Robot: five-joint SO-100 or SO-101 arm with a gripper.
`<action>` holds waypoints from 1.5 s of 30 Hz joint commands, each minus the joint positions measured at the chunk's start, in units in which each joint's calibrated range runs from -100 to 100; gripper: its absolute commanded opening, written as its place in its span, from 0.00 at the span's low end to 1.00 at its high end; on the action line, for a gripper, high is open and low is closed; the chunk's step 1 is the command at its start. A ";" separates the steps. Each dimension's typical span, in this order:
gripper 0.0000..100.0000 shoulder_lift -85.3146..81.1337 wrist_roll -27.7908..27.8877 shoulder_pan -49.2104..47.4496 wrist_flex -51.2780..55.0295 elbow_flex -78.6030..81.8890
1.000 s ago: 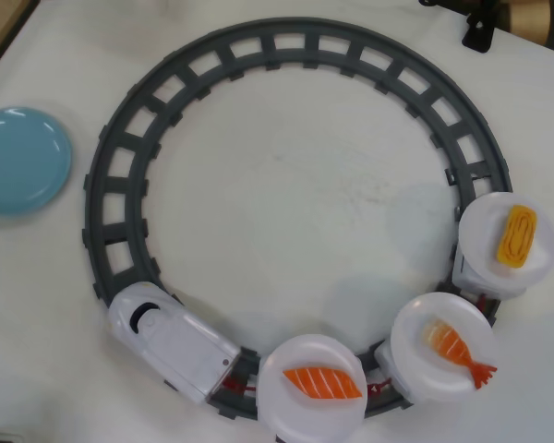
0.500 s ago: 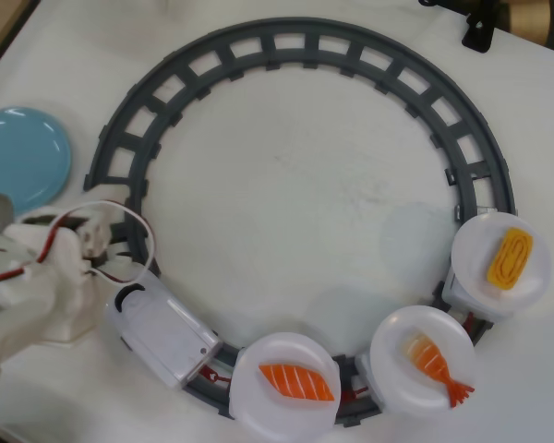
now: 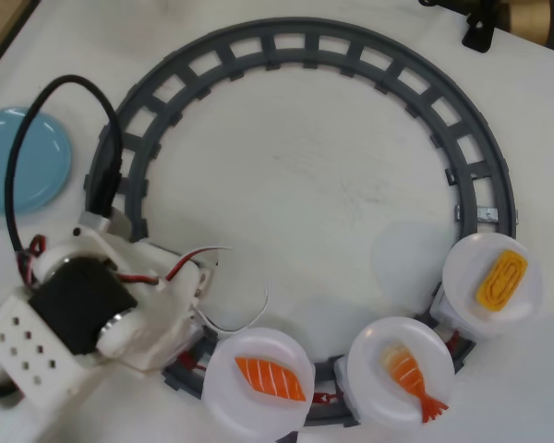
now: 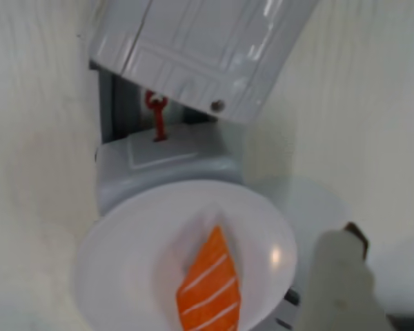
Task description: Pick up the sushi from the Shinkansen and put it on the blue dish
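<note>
The sushi [image 3: 271, 378], an orange striped slab on white rice, lies on the round white plate [image 3: 235, 397] of the first car, on the track's lower left. It also shows in the wrist view [image 4: 208, 293]. The Shinkansen's white body [image 4: 200, 48] fills the top of the wrist view; in the overhead view my arm hides it. My gripper [image 3: 196, 325] hangs just left of the salmon plate, empty. One finger [image 4: 345, 276] shows beside the plate's rim with nothing against it, so the jaws stand apart. The blue dish [image 3: 18, 157] sits at the far left.
A grey circular track [image 3: 305, 41] rings the table's middle. Two more white plates ride behind, one with a shrimp piece [image 3: 412, 377] and one with a yellow egg piece [image 3: 503, 280]. A black cable [image 3: 65, 92] loops from the arm over the blue dish's edge.
</note>
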 commanded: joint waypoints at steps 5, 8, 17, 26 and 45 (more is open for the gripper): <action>0.24 2.44 1.46 5.81 1.50 0.76; 0.24 1.86 1.98 6.25 1.50 4.64; 0.24 1.61 3.03 6.69 1.50 10.95; 0.24 1.61 6.37 13.12 1.50 11.86; 0.24 1.53 7.32 4.76 -5.63 27.91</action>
